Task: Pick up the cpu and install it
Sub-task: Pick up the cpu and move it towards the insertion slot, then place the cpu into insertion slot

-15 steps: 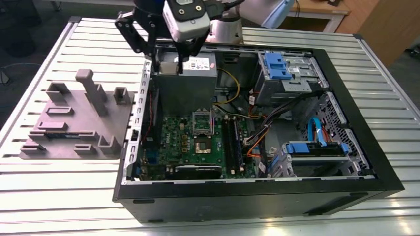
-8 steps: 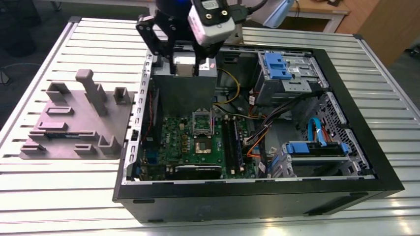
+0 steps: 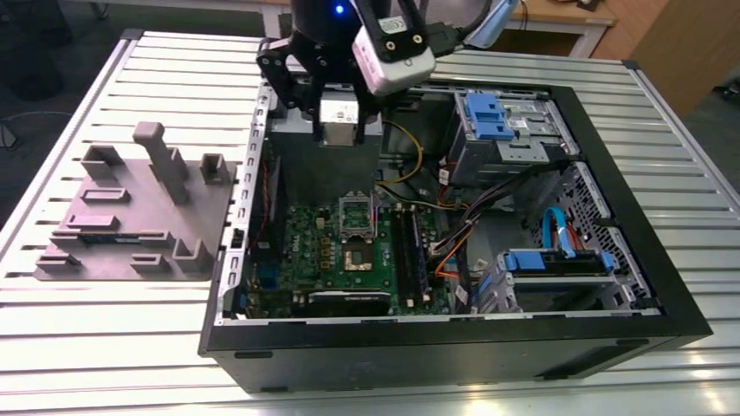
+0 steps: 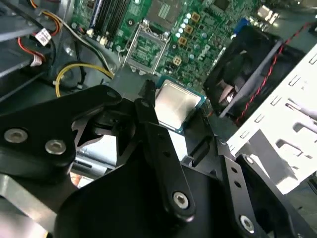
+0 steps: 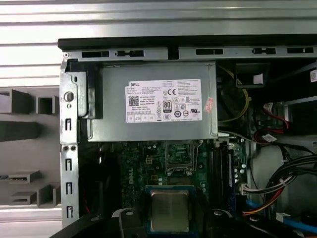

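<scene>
My gripper (image 3: 339, 132) hangs above the back of the open computer case (image 3: 647, 286), over the power supply box (image 5: 148, 124). It is shut on the cpu (image 3: 339, 120), a small square chip with a silver-grey top, also visible in both wrist views (image 4: 174, 103) (image 5: 170, 210) between the black fingers (image 4: 148, 130). On the green motherboard (image 3: 301, 251) the socket (image 3: 356, 251) lies open, its silver bracket (image 3: 356, 211) standing upright. The socket (image 5: 179, 156) sits past the power supply from the held cpu, towards the front of the case.
A grey moulded fixture (image 3: 127, 217) with upright posts lies on the slatted table (image 3: 93, 347) at the exterior view's left. Inside the case are blue-latched drive bays (image 3: 497, 117), bundles of coloured cables (image 3: 457, 243), a yellow cable (image 4: 74, 74) and a black fan (image 4: 237, 69).
</scene>
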Robot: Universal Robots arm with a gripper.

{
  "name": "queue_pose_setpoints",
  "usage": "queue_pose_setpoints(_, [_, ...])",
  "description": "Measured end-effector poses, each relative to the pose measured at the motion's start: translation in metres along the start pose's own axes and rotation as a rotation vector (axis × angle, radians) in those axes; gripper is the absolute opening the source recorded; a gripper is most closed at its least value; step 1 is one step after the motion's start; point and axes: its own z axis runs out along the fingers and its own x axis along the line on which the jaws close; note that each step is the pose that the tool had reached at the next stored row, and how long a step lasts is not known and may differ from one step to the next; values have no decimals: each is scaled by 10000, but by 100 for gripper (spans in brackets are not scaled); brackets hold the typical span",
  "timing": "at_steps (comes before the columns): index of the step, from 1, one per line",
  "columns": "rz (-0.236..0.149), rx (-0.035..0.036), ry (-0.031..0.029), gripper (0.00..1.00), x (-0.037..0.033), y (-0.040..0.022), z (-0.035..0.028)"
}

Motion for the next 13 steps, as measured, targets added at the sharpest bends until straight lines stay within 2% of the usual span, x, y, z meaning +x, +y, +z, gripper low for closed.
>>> queue_pose_setpoints(6, [1,0,0,47,-199,-10,48])
queue_pose_setpoints(13, [0,1,0,47,-217,-9,50])
